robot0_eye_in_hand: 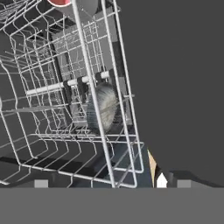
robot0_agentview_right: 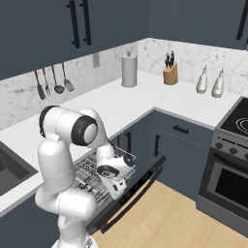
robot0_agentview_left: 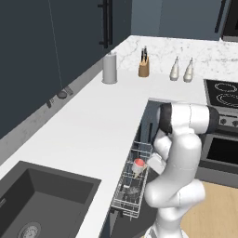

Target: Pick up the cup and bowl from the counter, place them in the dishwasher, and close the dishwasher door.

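Note:
The dishwasher's white wire rack [robot0_agentview_left: 131, 183] is pulled out over the open dishwasher door [robot0_agentview_right: 133, 191]. The red cup [robot0_agentview_left: 139, 164] stands in the rack; its red rim [robot0_eye_in_hand: 61, 1] shows at the top of the hand view. The bowl [robot0_eye_in_hand: 105, 107], dark grey with a speckled inside, leans on its edge among the rack wires [robot0_eye_in_hand: 94, 87]. My gripper [robot0_eye_in_hand: 112, 183] hangs just outside the rack's long outer side, above the door, open, with nothing between its tips. It [robot0_agentview_right: 117, 186] sits low beside the rack in the right base view. The white counter [robot0_agentview_left: 88, 125] runs along the left.
A dark sink [robot0_agentview_left: 42, 195] is set in the counter at the near left. At the back stand a paper towel roll [robot0_agentview_left: 109, 68], a knife block [robot0_agentview_left: 144, 67] and two pale shakers [robot0_agentview_left: 175, 69]. The stove and oven [robot0_agentview_right: 227, 179] are to the right, past wood floor [robot0_agentview_right: 164, 218].

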### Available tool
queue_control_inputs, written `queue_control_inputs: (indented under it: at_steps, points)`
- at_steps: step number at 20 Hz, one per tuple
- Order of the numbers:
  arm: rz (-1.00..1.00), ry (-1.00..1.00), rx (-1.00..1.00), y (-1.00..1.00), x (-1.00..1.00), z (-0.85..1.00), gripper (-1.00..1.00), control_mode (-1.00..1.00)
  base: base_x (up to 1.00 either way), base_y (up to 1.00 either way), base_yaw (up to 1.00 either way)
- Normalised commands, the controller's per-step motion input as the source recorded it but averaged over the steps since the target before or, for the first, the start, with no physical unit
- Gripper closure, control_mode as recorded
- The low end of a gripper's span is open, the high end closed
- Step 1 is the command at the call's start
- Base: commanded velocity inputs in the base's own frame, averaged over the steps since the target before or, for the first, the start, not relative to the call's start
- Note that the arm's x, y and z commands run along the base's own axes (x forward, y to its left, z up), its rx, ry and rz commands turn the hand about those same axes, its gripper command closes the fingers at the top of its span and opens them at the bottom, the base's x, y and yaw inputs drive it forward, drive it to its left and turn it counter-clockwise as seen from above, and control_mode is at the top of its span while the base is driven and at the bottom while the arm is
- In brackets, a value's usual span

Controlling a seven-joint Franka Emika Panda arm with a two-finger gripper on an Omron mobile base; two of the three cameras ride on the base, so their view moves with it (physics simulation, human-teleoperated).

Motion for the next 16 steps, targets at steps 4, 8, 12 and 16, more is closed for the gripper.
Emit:
queue_control_inputs:
  at_steps: [4, 8, 12, 16]
  points:
    - [0.00, -0.08, 0.00, -0.82, -0.10, 0.76, -1.00, -1.00, 0.00, 0.00, 0.00]
    - [0.00, -0.11, 0.00, -0.94, -0.20, 0.96, -1.00, -1.00, 0.00, 0.00, 0.00]
    - [0.00, -0.07, 0.00, -1.00, -0.16, 0.20, -1.00, -1.00, 0.00, 0.00, 0.00]
    - [0.04, -0.01, 0.03, -1.00, 0.00, -0.37, -1.00, -1.00, 0.00, 0.00, 0.00]
